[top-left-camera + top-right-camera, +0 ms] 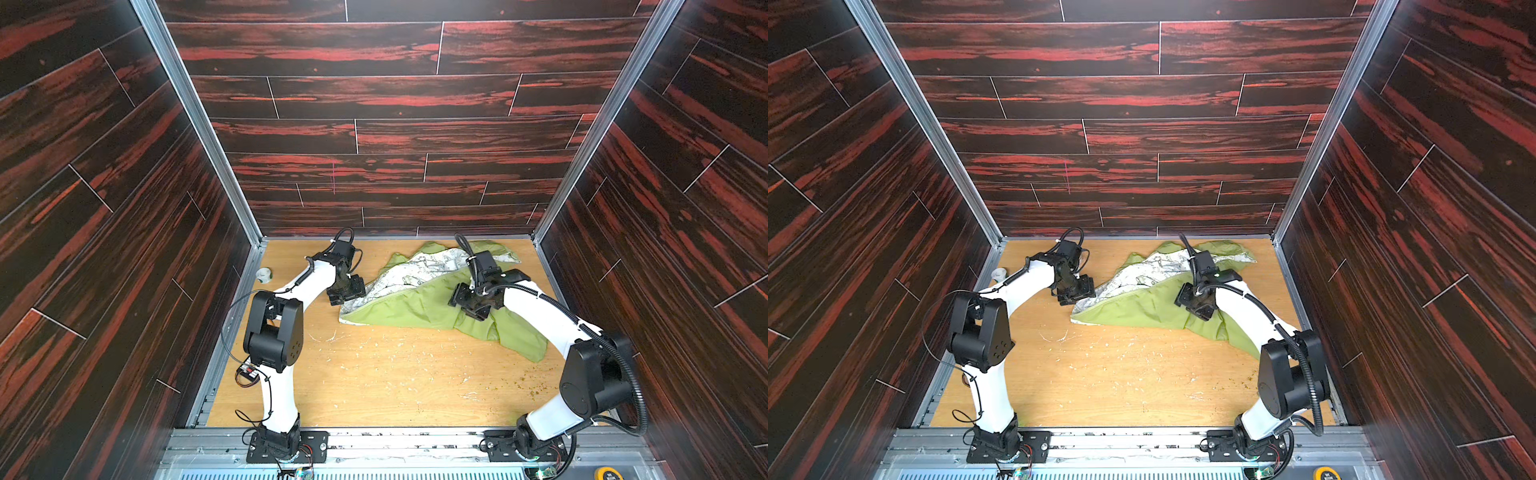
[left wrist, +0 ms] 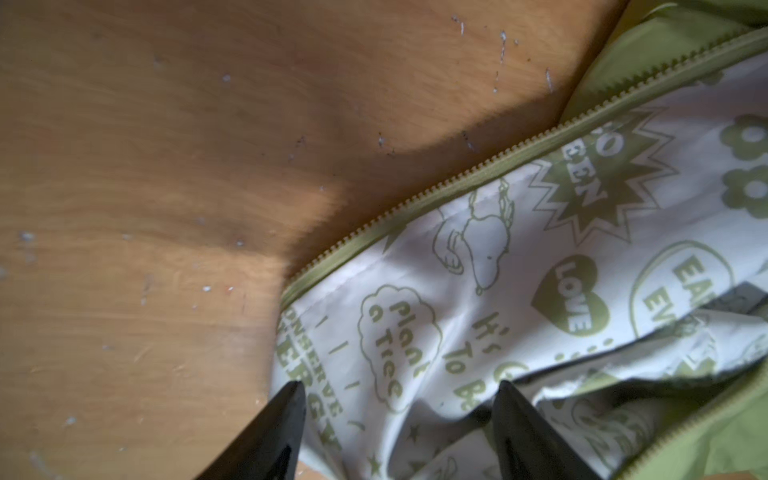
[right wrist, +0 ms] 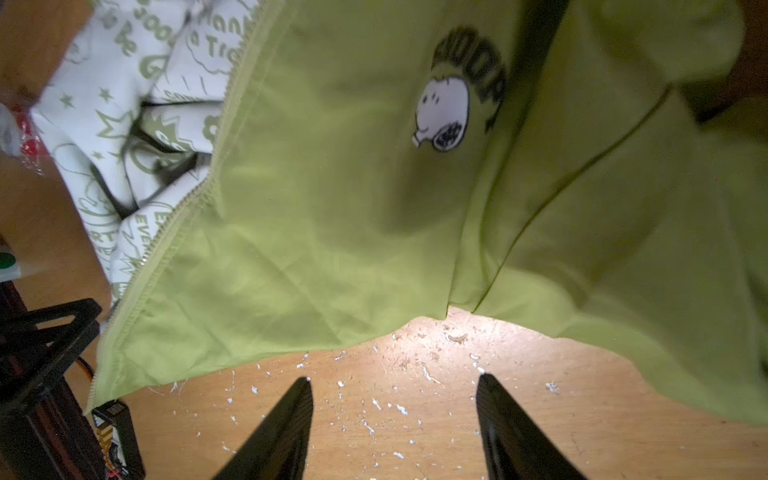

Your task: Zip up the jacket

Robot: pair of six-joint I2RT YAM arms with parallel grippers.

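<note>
The jacket (image 1: pixel 415 309) lies crumpled on the back right part of the wooden counter (image 1: pixel 395 382), seen in both top views. Its front is open. The pale printed lining (image 1: pixel 419 270) shows toward the back, and a green outer panel is folded over the near side. One green sleeve or flap trails toward the right arm's base.

The left pincer (image 1: pixel 347 293) sits at the jacket's left corner. In the left wrist view its fingers (image 2: pixel 286 415) are spread wide over the lining (image 2: pixel 415 291), pinching nothing. Beside them, the unjoined zipper (image 2: pixel 478 172) runs along the lining's edge.

The right pincer (image 1: pixel 471 305) hangs over the green panel. In the right wrist view it is (image 3: pixel 395 382) also spread, with only bare scratched counter (image 3: pixel 395 415) between its fingers. The jacket's hem and the white dog print (image 3: pixel 442 112) lie beyond them.

A small roll of tape (image 1: pixel 264 274) sits near the left wall.
</note>
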